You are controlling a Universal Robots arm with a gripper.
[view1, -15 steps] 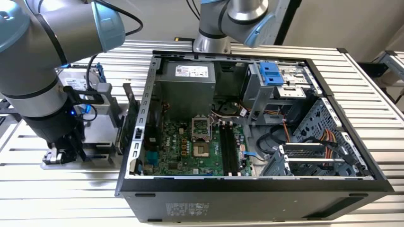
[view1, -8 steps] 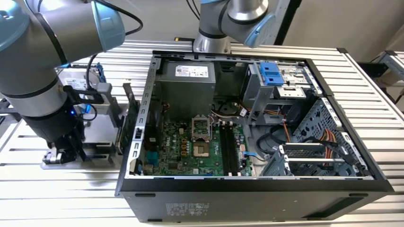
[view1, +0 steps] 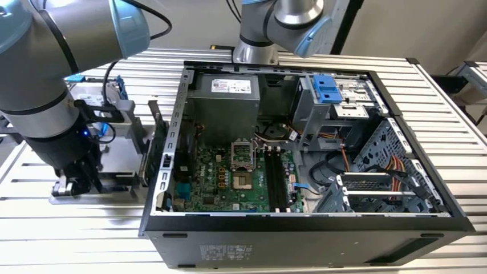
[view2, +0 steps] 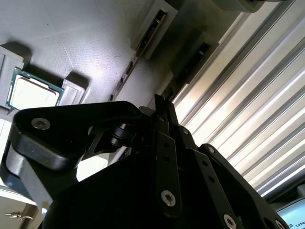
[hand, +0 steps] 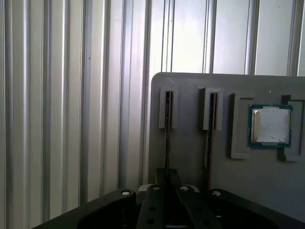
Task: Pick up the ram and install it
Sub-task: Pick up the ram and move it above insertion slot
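The pincer (hand: 166,179) is hanging low over the near end of a grey holder (hand: 190,157), its black linkages crowding the foreground in both wrist views. Whether it is closed on nothing or already clamping the stick cannot be told, because its own body is hiding the tips.

Just beyond it, in the first wrist view, the ram (hand: 167,119) is standing edge-on in a narrow slot of the holder, running straight away from the pincer and seemingly centred under it. A second stick (hand: 208,124) is sitting in the neighbouring slot just beside it, and a processor chip (hand: 270,125) is lying flat in a recess further along.

Doing this pick well probably means staying centred on the thin edge, pressing on the two flat faces, and drawing straight out along the slot without tilting toward the neighbouring stick.

Past the holder, the ribbed metal bench (hand: 57,95) is stretching away. In the exterior view the open computer case (view1: 304,231) is lying to the holder's right, with its long black memory slots (view1: 275,182) well apart from the ram.
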